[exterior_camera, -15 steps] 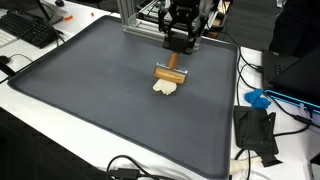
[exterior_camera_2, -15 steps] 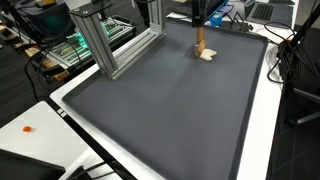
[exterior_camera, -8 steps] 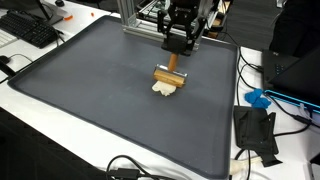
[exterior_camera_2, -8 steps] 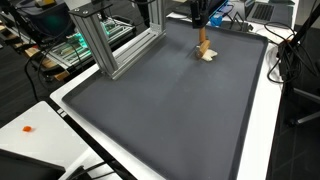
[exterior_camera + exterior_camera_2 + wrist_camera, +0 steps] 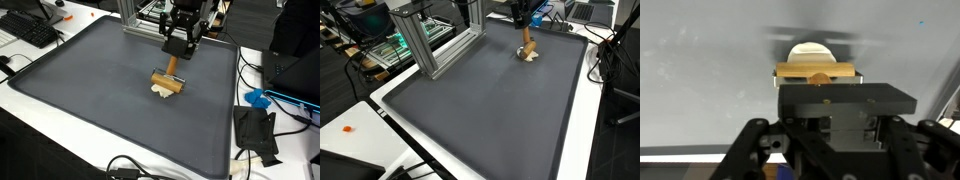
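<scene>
My gripper (image 5: 177, 52) hangs over the far part of a dark grey mat (image 5: 90, 90) and is shut on the thin handle of a wooden tool (image 5: 171, 68). The tool has a wooden roller head (image 5: 167, 81) with a separate cream white lump (image 5: 162, 91) under it, and the lump rests on the mat. The handle leans. In the other exterior view the gripper (image 5: 523, 20) holds the same tool (image 5: 527, 45) near the mat's far edge. In the wrist view the roller (image 5: 818, 71) and the white lump (image 5: 812, 52) show beyond the gripper (image 5: 830, 125), whose jaws are pressed together.
An aluminium frame (image 5: 420, 40) stands at the mat's far corner. A keyboard (image 5: 28, 30) lies on the white table beside the mat. A black device (image 5: 257, 132) and a blue object (image 5: 258, 98) with cables lie off the mat's other side.
The tool's head has slid a little across the mat and the handle leans more. The gripper has kept its hold and barely moved.
</scene>
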Action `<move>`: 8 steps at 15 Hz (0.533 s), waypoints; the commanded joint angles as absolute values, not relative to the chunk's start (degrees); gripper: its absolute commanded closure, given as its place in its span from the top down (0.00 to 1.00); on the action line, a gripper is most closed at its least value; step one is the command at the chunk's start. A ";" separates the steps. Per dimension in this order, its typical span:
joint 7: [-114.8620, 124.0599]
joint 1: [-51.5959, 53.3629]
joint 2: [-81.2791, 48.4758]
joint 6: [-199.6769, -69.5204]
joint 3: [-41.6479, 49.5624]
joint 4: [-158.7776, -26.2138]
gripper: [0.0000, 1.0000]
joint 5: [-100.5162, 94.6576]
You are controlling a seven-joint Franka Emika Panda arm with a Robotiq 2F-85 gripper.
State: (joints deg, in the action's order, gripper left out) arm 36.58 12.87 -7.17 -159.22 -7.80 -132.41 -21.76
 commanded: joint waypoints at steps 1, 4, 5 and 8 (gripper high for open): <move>44.63 13.84 -11.89 -161.75 -5.72 -131.90 0.29 -28.66; 48.82 14.06 -12.72 -162.01 -5.32 -131.31 0.29 -32.18; 49.95 14.11 -12.94 -162.02 -5.23 -131.12 0.29 -33.00; 53.05 14.32 -13.51 -161.95 -4.80 -130.37 0.29 -35.34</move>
